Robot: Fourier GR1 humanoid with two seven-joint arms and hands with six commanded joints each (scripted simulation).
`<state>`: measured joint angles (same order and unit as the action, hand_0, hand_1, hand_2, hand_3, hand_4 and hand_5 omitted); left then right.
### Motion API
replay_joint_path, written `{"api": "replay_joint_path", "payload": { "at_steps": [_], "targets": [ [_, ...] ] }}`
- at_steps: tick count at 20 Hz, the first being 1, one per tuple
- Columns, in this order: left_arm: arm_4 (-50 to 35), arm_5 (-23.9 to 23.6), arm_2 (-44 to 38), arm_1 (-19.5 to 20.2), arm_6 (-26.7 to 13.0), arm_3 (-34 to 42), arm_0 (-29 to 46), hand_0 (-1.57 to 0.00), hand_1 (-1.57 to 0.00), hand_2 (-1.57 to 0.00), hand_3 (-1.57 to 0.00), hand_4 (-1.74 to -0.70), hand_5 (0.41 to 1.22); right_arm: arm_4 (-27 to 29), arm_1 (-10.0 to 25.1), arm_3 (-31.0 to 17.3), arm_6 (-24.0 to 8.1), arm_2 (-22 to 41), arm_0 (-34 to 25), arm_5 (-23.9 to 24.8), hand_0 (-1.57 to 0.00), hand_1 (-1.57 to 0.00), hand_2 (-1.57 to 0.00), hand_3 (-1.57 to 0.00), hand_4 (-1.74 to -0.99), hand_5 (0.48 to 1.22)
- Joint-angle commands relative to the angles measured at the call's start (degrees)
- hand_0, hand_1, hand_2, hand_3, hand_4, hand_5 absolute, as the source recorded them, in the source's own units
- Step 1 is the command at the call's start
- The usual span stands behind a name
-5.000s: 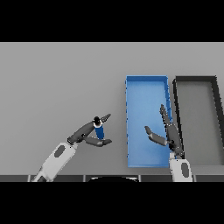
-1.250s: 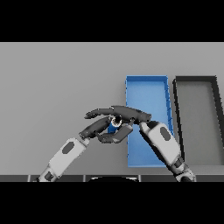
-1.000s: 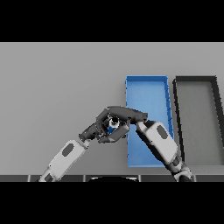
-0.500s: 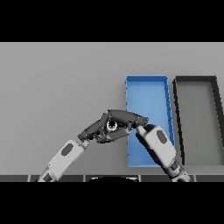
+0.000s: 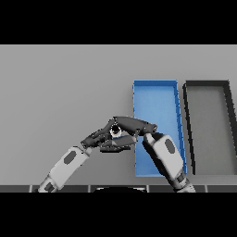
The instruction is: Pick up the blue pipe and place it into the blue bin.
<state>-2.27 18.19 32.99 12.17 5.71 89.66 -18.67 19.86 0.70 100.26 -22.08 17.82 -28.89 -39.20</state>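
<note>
The blue pipe (image 5: 115, 132) is held just above the table, left of the blue bin (image 5: 155, 99). Only its pale round end shows, in the gap between my two hands. My left hand (image 5: 99, 139) reaches in from the lower left with its fingers curled under and round the pipe. My right hand (image 5: 133, 124) comes across from the lower right, over the middle of the bin's left side. Its fingers are folded over the pipe from above, touching the left hand's fingertips. The pipe's body is hidden by both hands.
A black bin (image 5: 208, 125) stands right beside the blue bin, on the right. My right forearm (image 5: 164, 157) lies over the blue bin's near end. Grey tabletop (image 5: 60, 88) stretches to the left and behind.
My right hand has swung left from the bin and folded its fingers over the pipe in my left hand. The pipe's blue body is now covered, with only its end showing.
</note>
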Motion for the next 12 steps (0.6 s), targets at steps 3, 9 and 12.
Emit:
{"api": "replay_joint_path", "payload": {
  "at_steps": [3,9,12],
  "targets": [
    [0.81,-1.42,-0.24,-0.26,-3.02,-1.02,-0.57,-0.13,-0.11,-0.11,-0.04,-0.85,0.794,-0.16,-0.97,0.73,0.89,-0.52,0.59,0.11,-1.57,-1.57,-1.57,-1.57,-1.484,1.217],
    [-0.77,-2.20,-0.87,-0.86,-5.52,-1.09,0.89,-0.03,-0.03,-0.03,-0.01,-0.85,0.623,-1.07,-1.64,0.82,2.14,-1.38,0.66,0.43,-1.57,-1.57,-1.57,-1.57,-1.488,1.220],
    [-1.53,-3.16,-1.36,-0.86,-9.05,-0.48,1.80,-0.02,-0.01,-0.01,-0.01,-0.88,0.605,2.44,-1.63,1.23,-0.06,-2.07,1.22,1.24,-1.57,-1.57,-1.57,-1.57,-1.492,1.220]
  ]
}}
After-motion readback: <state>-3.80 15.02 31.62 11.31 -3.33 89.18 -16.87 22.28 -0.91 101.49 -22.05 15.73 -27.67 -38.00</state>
